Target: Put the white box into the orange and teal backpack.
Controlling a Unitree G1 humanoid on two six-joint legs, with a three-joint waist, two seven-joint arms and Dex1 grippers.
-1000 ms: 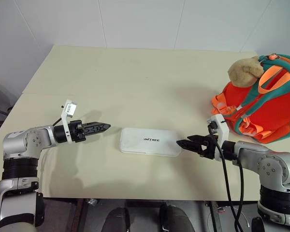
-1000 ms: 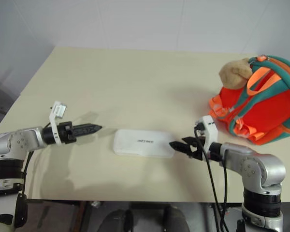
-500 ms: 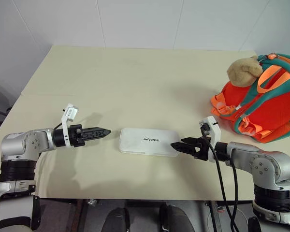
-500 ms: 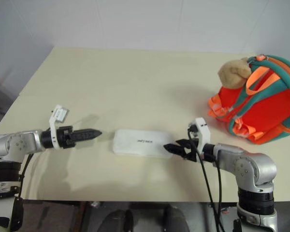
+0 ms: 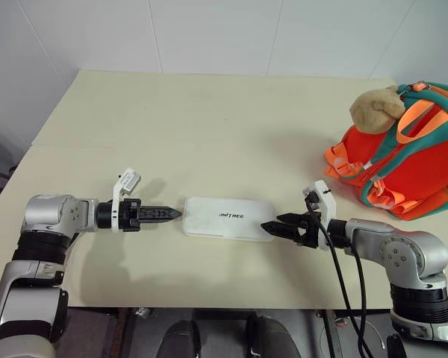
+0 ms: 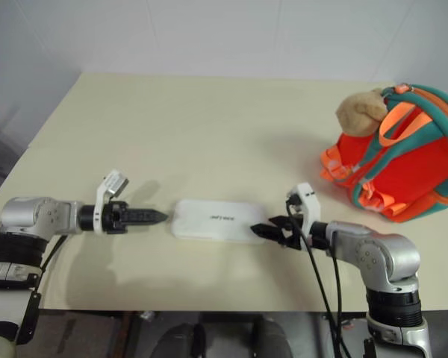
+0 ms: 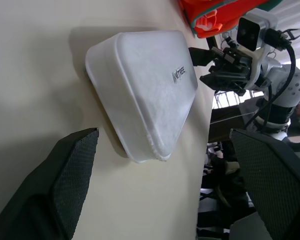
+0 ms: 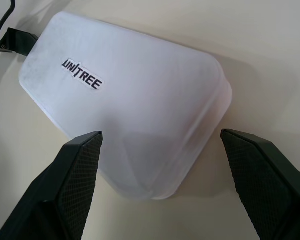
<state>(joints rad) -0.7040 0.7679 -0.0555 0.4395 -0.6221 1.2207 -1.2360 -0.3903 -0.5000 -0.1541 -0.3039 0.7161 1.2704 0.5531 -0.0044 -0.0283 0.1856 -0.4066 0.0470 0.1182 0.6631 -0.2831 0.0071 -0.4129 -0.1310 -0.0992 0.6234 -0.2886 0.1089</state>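
White plastic, the white box lies flat on the table, well apart from the orange and teal backpack, flanked by the left end effector and right end effector, both spread apart. This looks like the pre-grasp step: next, both must press inward on the box's short ends to lift it.

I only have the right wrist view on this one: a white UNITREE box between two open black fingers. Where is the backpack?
Observer: The orange and teal backpack stands on the table's far right side, apart from the white box.
Operator: Is its opening visible?
Observer: I cannot tell; a tan plush toy sits at its top.
Operator: And the other arm?
Observer: The left gripper points at the box's left end, open, while the right gripper is at the right end.
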